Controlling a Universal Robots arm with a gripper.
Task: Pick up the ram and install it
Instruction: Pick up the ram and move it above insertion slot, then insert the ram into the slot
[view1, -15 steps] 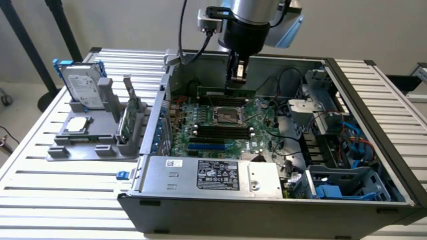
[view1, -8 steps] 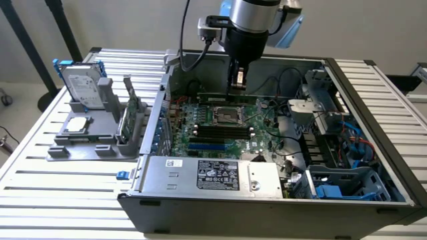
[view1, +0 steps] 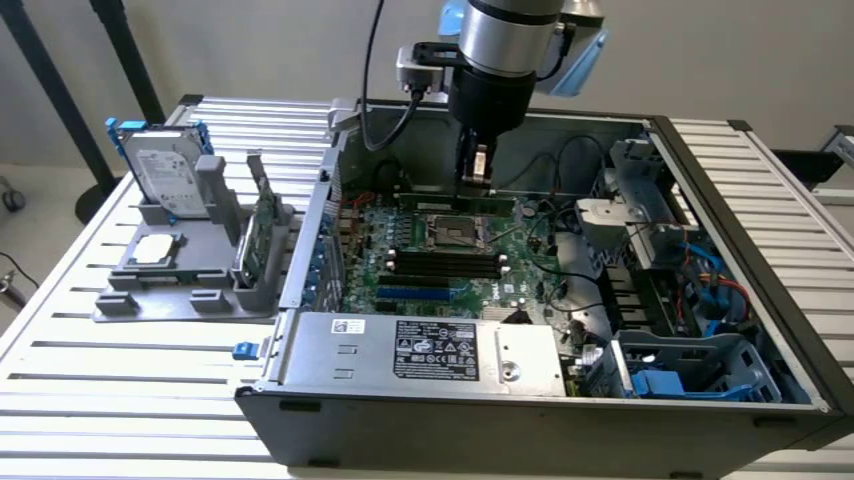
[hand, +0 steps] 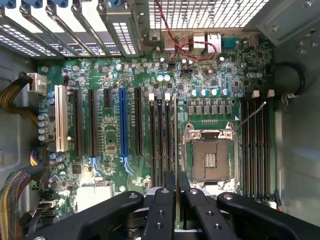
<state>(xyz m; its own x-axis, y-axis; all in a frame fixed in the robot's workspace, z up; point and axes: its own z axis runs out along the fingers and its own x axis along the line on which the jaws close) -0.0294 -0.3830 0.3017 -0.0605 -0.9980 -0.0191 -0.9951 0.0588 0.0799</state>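
- One arm, one gripper (view1: 474, 185), mine, reaching straight down into the open computer case (view1: 534, 430) at upper centre of the exterior view.
- My two fingers (hand: 169, 200) are pinched nearly together with just a thin gap between them.
- They are clamped on the ram (view1: 441, 198), one thin green stick lying level right at my fingertips, just beyond the processor socket (view1: 451, 232) in the exterior view.
- I can't tell whether the ram's lower edge is already touching a slot.
- In the wrist view my gripper (hand: 176, 175) sits over the motherboard (hand: 110, 140), lined up with the bank of long black slots (hand: 162, 140) beside the socket (hand: 207, 160).
- One socket, open, with two banks of long slots, one on each side. The second bank (hand: 257, 145) is on the far side of the socket from my fingers.
- Expansion slots on the board: one white (hand: 60, 117), one blue (hand: 122, 125), three long black.
- One silver box with a black label (view1: 427, 350), at the case's near edge, lower centre of the exterior view.
- One grey rack (view1: 174, 290) on the slatted table (view1: 134, 360), on the exterior view's left, well apart from my gripper.
- The rack holds one hard drive (view1: 167, 175) with blue rails and one upright green card (view1: 263, 215).
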